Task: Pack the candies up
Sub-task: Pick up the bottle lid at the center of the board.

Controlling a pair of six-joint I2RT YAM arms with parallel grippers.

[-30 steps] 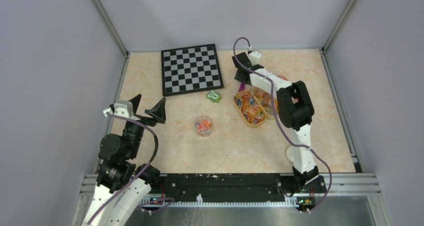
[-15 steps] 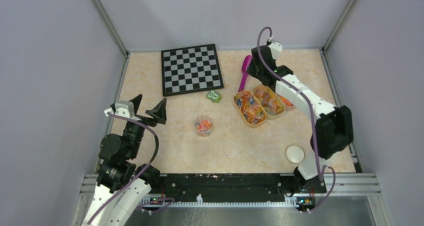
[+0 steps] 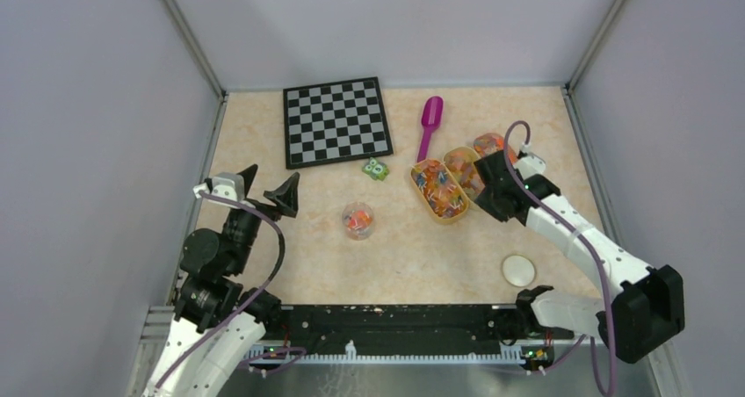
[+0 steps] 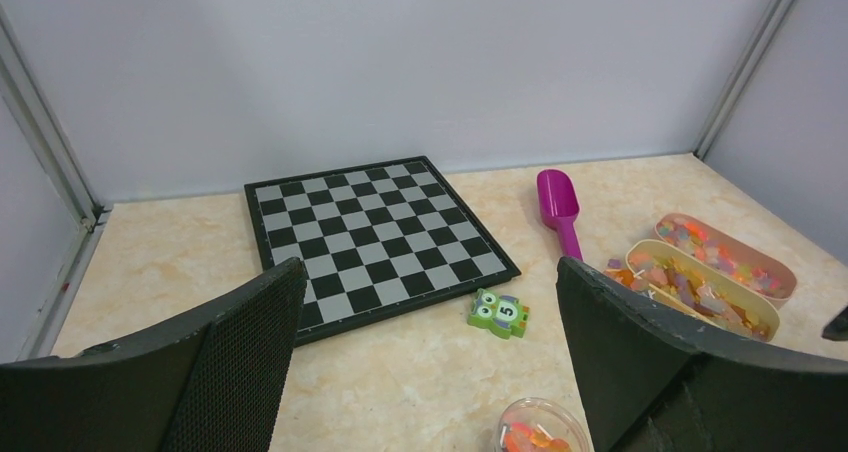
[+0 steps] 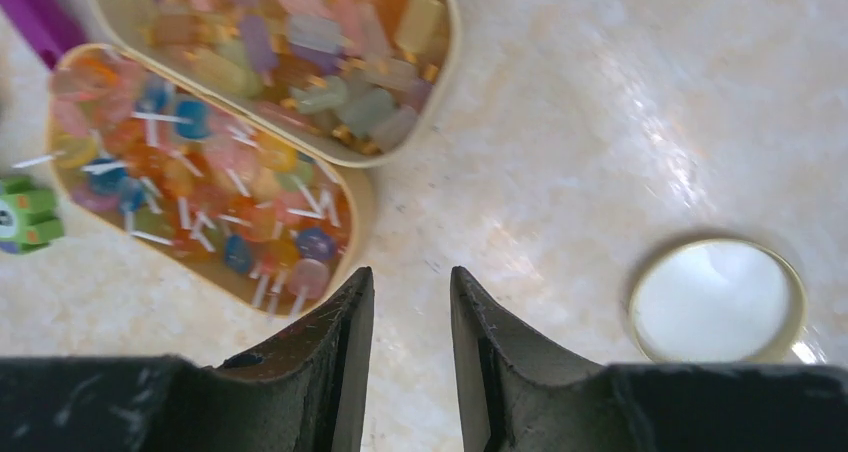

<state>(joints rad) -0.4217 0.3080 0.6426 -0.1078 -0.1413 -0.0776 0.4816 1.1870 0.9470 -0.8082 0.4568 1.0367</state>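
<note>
Candies (image 3: pixel 439 189) filled oval trays (image 5: pixel 362 202) on the tabletop (image 3: pixel 413 256). Just beside them, the right gripper (image 5: pixel 412 282) stood narrowly parted and empty; the left gripper (image 4: pixel 430 270) gaped wide.

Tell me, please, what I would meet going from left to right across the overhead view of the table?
left gripper → candy cup → purple scoop → white lid. The chessboard, green block and candy trays overlap these sideways, so I left them out.

Bright even light, soft shadows; candies (image 5: pixel 200 187) blurred in right-wrist view.
</note>
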